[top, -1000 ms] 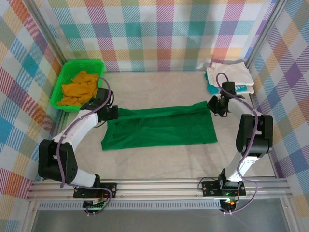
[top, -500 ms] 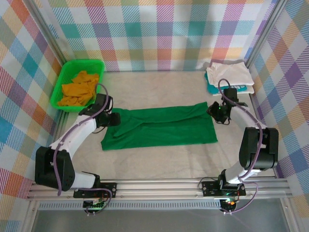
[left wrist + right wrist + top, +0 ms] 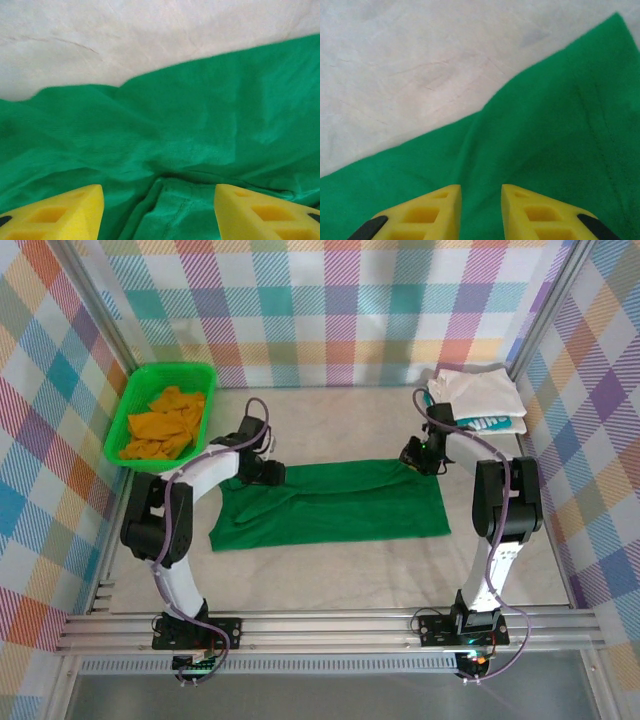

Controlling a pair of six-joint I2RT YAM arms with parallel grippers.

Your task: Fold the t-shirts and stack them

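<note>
Left gripper point(image 3: 157, 194): fingers spread wide, nothing between them, low over a bunched seam at the far-left end of the dark green t-shirt point(image 3: 335, 505). Right gripper point(image 3: 481, 194): narrow gap, looks empty, though the close view makes that hard to confirm, at the shirt's far-right corner. The shirt lies as a long band across the middle of the table point(image 3: 330, 570). Cloth is light, limp and non-slippery and will sag; pinch both far corners through all layers. White t-shirt point(image 3: 480, 392) on teal t-shirt point(image 3: 492, 424) at the far right corner; orange t-shirt point(image 3: 165, 422) in basket point(image 3: 118, 430) at the far left.
</note>
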